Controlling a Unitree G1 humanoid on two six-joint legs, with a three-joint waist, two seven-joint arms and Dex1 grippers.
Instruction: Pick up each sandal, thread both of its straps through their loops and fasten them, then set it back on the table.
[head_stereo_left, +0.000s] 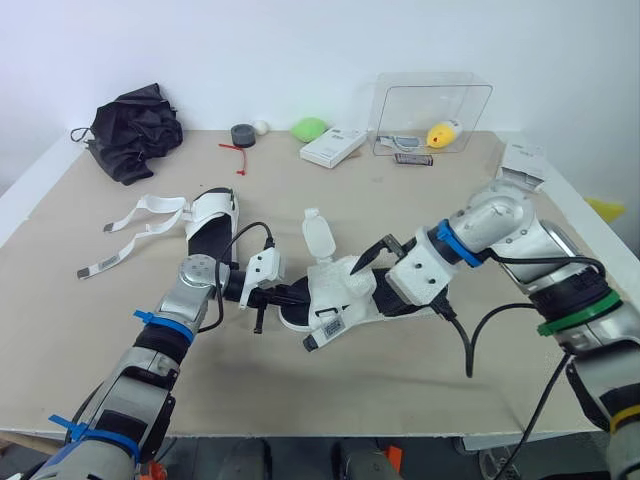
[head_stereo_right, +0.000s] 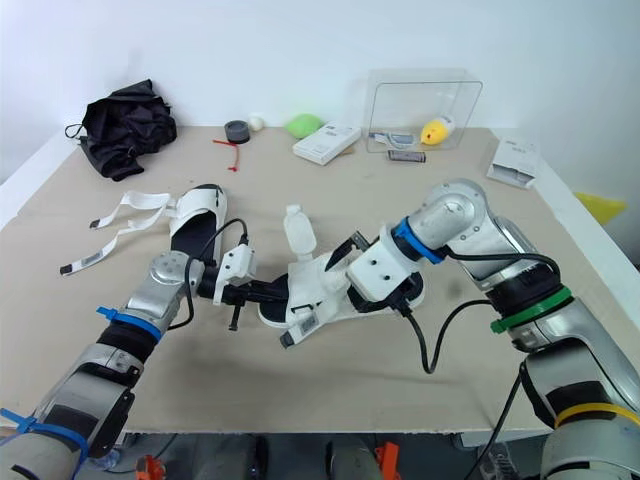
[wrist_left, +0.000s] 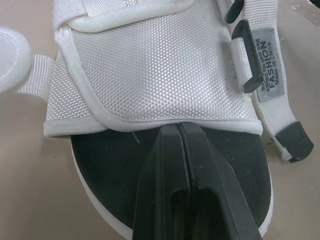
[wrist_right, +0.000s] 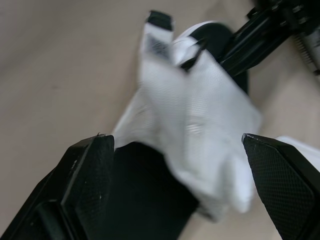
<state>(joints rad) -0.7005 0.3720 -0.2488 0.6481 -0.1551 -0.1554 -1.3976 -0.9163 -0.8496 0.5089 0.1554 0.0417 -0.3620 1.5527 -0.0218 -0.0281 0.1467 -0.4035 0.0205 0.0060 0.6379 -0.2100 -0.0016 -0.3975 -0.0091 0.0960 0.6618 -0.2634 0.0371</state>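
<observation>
I have my left gripper (wrist_left: 178, 129) clenched with its tips against the sandal (head_stereo_left: 340, 290) upper's edge, my right gripper (wrist_right: 175, 140) spread wide over it, and bare table (head_stereo_left: 400, 385) toward the near edge.

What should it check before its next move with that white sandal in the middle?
1. Left gripper placed on the middle sandal: shut, tips over the black insole at the upper's edge; ok.
2. Right gripper ready to grasp: open, one finger on either side of the sandal; ok.
3. Labelled strap fastened: lies loose; not ok.
4. Upright strap fastened: sticks up free; not ok.
5. Sandal lifted off the table: lies on it; not ok.
6. Other sandal done: straps spread loose; not ok.
</observation>
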